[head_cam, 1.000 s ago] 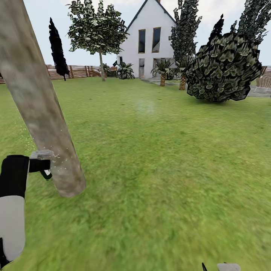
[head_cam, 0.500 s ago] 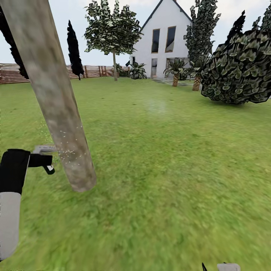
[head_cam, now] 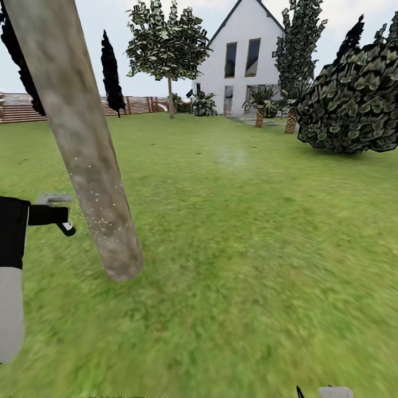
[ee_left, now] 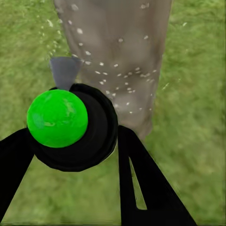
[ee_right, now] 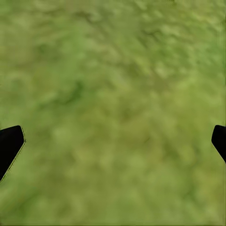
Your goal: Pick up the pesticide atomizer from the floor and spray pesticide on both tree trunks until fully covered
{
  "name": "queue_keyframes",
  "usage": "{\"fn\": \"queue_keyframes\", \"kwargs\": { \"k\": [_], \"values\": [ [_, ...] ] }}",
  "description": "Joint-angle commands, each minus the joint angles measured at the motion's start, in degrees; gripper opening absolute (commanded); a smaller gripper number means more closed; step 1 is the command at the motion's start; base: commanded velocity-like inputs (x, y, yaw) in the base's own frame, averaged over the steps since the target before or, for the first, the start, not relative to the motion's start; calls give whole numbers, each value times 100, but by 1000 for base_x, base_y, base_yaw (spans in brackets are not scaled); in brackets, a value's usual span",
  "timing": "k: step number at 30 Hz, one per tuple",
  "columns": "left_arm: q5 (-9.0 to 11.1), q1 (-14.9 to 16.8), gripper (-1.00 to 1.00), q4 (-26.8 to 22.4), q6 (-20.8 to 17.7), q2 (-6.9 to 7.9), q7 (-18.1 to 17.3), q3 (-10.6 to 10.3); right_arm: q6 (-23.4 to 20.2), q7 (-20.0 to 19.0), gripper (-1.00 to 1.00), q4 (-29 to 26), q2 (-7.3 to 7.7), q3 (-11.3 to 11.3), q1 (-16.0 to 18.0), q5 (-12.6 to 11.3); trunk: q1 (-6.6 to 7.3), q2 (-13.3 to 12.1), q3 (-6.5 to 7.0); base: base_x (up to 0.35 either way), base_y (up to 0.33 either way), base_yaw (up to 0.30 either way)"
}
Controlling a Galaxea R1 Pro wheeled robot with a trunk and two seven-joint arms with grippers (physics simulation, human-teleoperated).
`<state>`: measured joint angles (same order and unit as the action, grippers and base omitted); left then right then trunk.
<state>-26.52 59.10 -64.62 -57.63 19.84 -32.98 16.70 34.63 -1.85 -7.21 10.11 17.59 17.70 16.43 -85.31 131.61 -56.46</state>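
Looking from the head view, the left gripper (head_cam: 58, 216) juts out from its black and white arm at the frame's left edge, clamped on the pesticide atomizer (head_cam: 52, 199), whose whitish spray head sits just above the dark fingers. Just beyond the nozzle stands the tree trunk (head_cam: 83, 138), a thick grey-beige column leaning across the frame, with pale specks scattered over its lower part on the side facing the gripper. Green floor (head_cam: 249, 265) spreads out on the far side of the trunk. Well beyond the tool, a brown slat fence (head_cam: 138, 104), a second tree (head_cam: 167, 50), a white house (head_cam: 237, 55) and a round dark bush (head_cam: 354, 105) line the back of the garden.

From the left wrist view, the left gripper (ee_left: 75, 155) grips the pesticide atomizer (ee_left: 73, 125) between its two black fingers (ee_left: 141, 183); the bright green spot faces the camera and the grey nozzle points ahead. Directly past the nozzle rises the tree trunk (ee_left: 122, 56), near but not touching, dotted with white flecks.

From the right wrist view, the right gripper (ee_right: 113, 141) is spread wide, only its two dark fingertips (ee_right: 9, 143) showing at opposite edges, holding nothing. Blurred green floor (ee_right: 113, 94) lies beyond them.
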Motion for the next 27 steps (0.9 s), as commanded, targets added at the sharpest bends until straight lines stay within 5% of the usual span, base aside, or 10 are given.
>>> {"fn": "queue_keyframes", "kwargs": {
  "k": [1, 9, 27],
  "values": [
    [-4, -53, -100, 18, 4, -3, 1, 0, 0, 0, 100, 0, 0, 1, 2, 0, 0, 0, 0, 52, -16, 234],
    [-11, -589, -100, 37, 6, -98, 9, 9, -1, 0, 100, 0, 2, 7, -1, 0, 0, 0, 0, 147, -199, 215],
    [-44, -628, -100, 37, 8, -102, 26, 9, -1, 0, 100, 9, 9, 0, 3, 2, 0, 0, 0, 183, -219, 2]
  ]
}}
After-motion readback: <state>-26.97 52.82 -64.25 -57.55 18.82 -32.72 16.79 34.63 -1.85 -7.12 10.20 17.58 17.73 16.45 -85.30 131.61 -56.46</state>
